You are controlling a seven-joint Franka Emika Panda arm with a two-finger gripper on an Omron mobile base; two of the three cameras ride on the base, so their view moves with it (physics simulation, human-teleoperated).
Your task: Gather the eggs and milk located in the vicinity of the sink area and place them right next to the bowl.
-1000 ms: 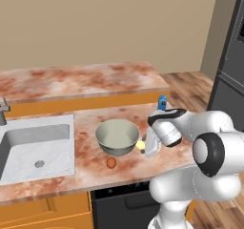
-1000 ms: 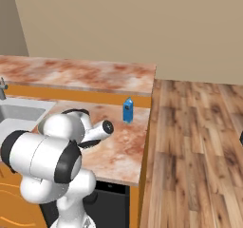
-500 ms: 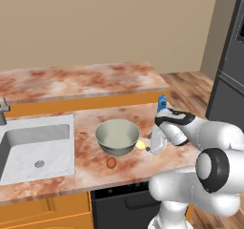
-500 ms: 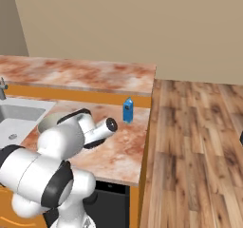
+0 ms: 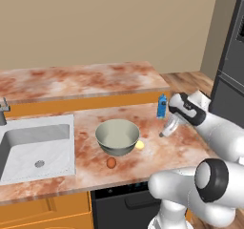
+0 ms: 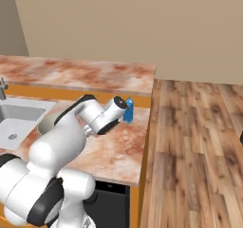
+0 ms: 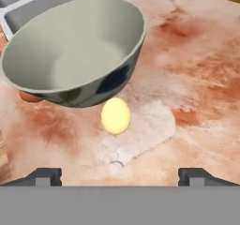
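Observation:
The pale grey-green bowl [image 5: 117, 136] sits on the counter right of the sink area [image 5: 38, 147]. Against its right side lies the pale yellow egg [image 5: 139, 145], and the reddish-brown egg [image 5: 111, 162] lies just in front of it. The blue milk carton [image 5: 162, 106] stands upright further right, near the counter's end. My gripper [image 5: 164, 133] hangs open and empty between the yellow egg and the milk. In the hand view the yellow egg [image 7: 115, 116] rests under the bowl's [image 7: 75, 50] rim, ahead of my gripper [image 7: 120, 176]. The brown egg [image 7: 29, 97] peeks out at the left.
A grey faucet [image 5: 4, 111] stands at the sink's far left. A raised back counter [image 5: 81, 82] runs behind the work surface. The counter ends just right of the milk [image 6: 128, 109], with wooden floor [image 6: 190, 127] beyond. A dark appliance [image 5: 231, 61] stands at the right.
My gripper has drawn back to the right, away from the yellow egg, which stays beside the bowl. The jaws have spread a little wider.

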